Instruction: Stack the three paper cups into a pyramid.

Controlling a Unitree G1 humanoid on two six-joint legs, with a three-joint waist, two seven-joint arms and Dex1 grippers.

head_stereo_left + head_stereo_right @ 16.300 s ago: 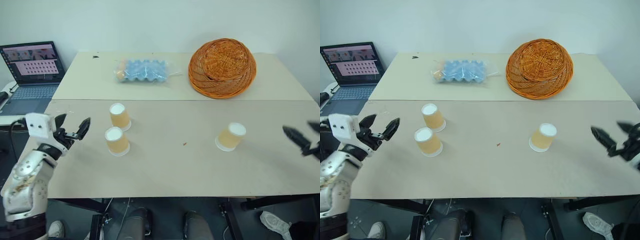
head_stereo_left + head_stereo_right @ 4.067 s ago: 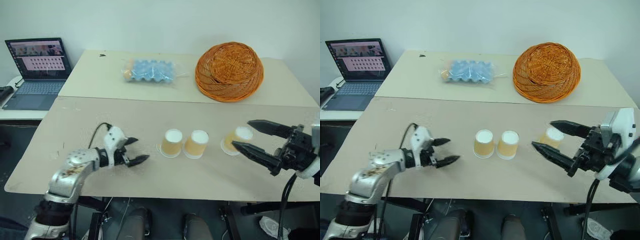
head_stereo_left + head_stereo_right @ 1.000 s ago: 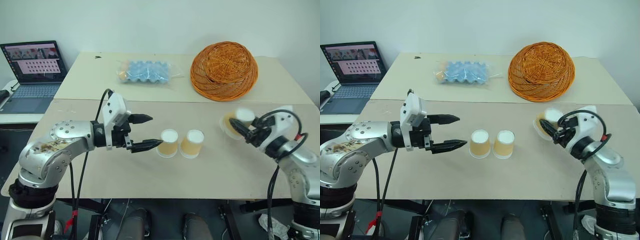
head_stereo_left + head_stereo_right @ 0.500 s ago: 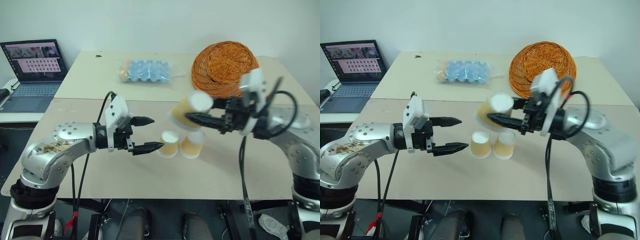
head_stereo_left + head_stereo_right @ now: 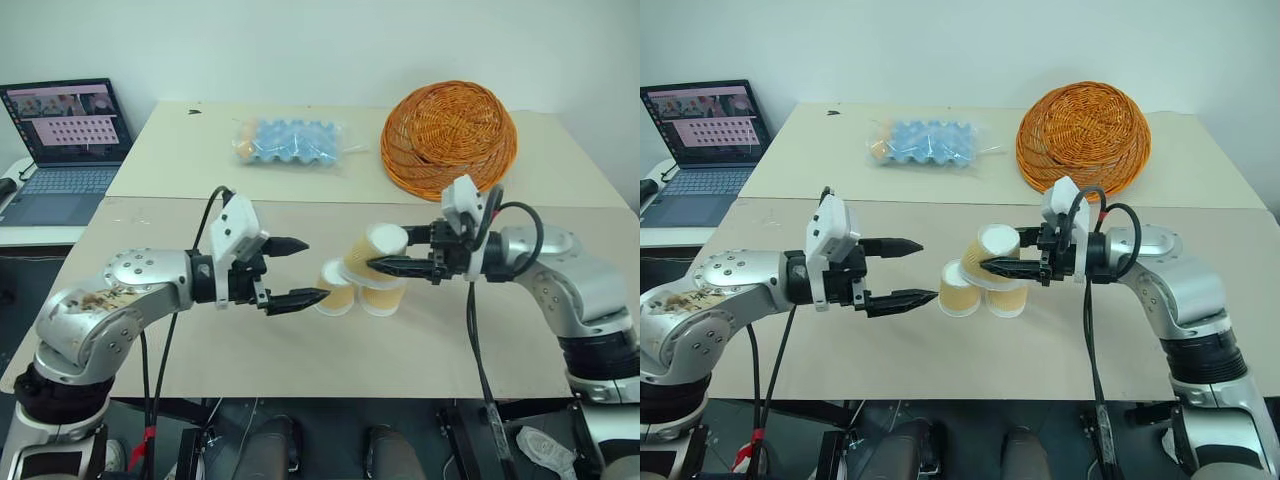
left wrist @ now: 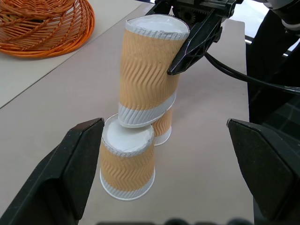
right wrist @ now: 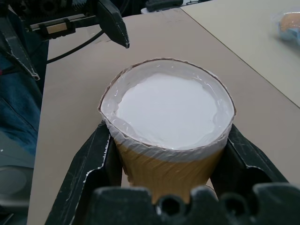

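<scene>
Two paper cups (image 5: pixel 337 290) (image 5: pixel 383 298) stand upside down, side by side, on the near table. The third paper cup (image 5: pixel 372 255) is tilted above them, white base up, with my right gripper (image 5: pixel 387 250) shut on its sides. In the left wrist view this held cup (image 6: pixel 147 70) has its rim right at the top of the nearer standing cup (image 6: pixel 126 161); I cannot tell whether they touch. My left gripper (image 5: pixel 314 268) hovers open just left of the pair, holding nothing. The right wrist view shows the held cup (image 7: pixel 168 122) between the black fingers (image 7: pixel 93 164).
An upturned wicker basket (image 5: pixel 448 135) and a blue egg tray (image 5: pixel 288 142) in plastic lie on the far table. An open laptop (image 5: pixel 65 125) stands on a side table at the far left. The near table's front edge (image 5: pixel 300 385) runs well in front of the cups.
My right gripper has carried the third cup from the right side of the table leftward, over the two standing cups, and turned to point left. The left gripper has moved right to beside the cups, open.
</scene>
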